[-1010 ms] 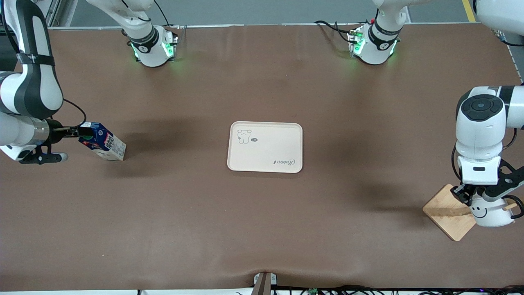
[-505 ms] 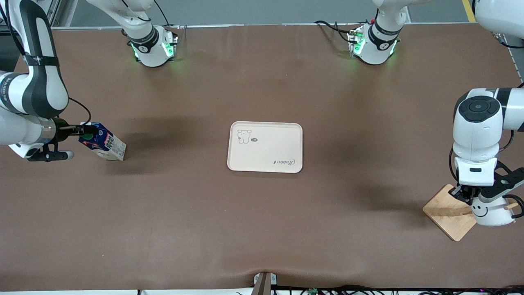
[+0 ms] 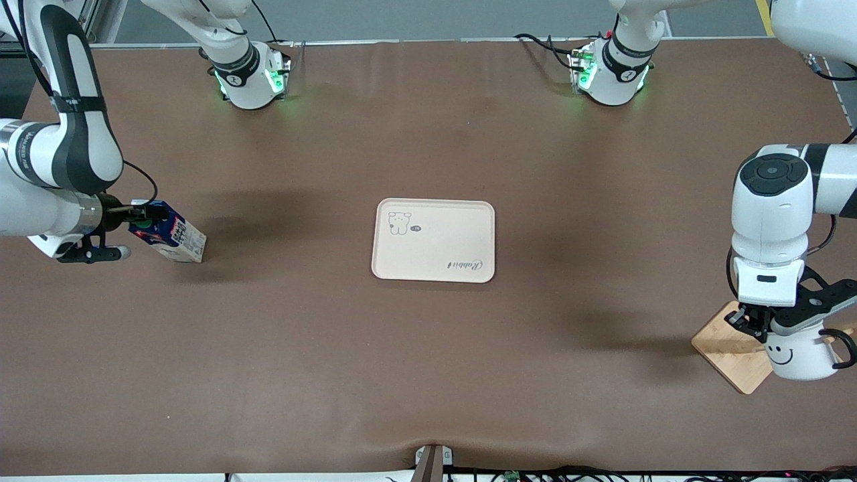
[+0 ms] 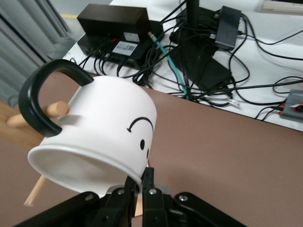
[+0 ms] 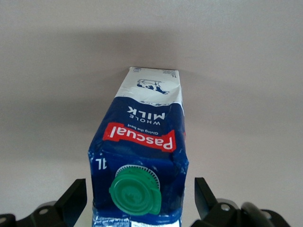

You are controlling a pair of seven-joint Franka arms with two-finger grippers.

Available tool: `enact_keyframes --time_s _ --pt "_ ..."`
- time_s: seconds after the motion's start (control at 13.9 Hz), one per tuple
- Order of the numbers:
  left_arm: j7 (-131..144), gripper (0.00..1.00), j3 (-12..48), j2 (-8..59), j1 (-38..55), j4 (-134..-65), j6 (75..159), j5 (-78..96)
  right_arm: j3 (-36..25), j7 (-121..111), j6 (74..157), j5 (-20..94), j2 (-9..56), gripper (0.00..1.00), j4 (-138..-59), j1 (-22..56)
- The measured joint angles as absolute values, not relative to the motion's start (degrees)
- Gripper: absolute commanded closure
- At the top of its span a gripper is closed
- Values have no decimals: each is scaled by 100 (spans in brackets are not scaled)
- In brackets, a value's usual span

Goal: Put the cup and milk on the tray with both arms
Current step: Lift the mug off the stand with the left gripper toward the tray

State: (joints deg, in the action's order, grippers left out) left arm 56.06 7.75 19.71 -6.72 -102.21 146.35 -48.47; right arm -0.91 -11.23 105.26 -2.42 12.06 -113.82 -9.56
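Cup (image 3: 798, 355) rim pinched in left jaws (image 4: 140, 182); right jaws (image 5: 141, 198) spread around milk (image 5: 139, 151).

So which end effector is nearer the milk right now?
Right. The right end effector is open around the milk, its fingers flanking the capped top. The left end effector is at the other end of the table, shut on the cup.

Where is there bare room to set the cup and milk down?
The tray is bare apart from its printed bear and script, with open tabletop all around it. It is crowded only at the ends: the left gripper pinching the cup over the wooden rack base, the open right gripper straddling the milk.
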Motion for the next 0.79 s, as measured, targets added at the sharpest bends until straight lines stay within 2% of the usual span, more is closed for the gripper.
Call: enact_keyframes --time_s 0.14,0.29,0.36,0.43,0.79 --pt "5573 100 905 1970 -668 -10160 14621 -4841 -91 -1123 10643 -241 1206 27 -11486 -961" --pt "5570 100 1031 1970 -675 -10122 14521 -4823 -92 -1123 10730 -239 1205 66 -11566 -982" --pt "5568 100 1120 1970 -683 -10102 14442 -4774 -92 -1123 10719 -222 1184 79 -11568 -992" --pt "5566 100 1232 1970 -683 -10065 14305 -4659 -93 -1122 10723 -180 1165 87 -11586 -1002" --pt "5546 100 2170 1958 -670 -9686 12949 -3673 -114 -1122 10731 -65 1141 89 -11592 -1018"
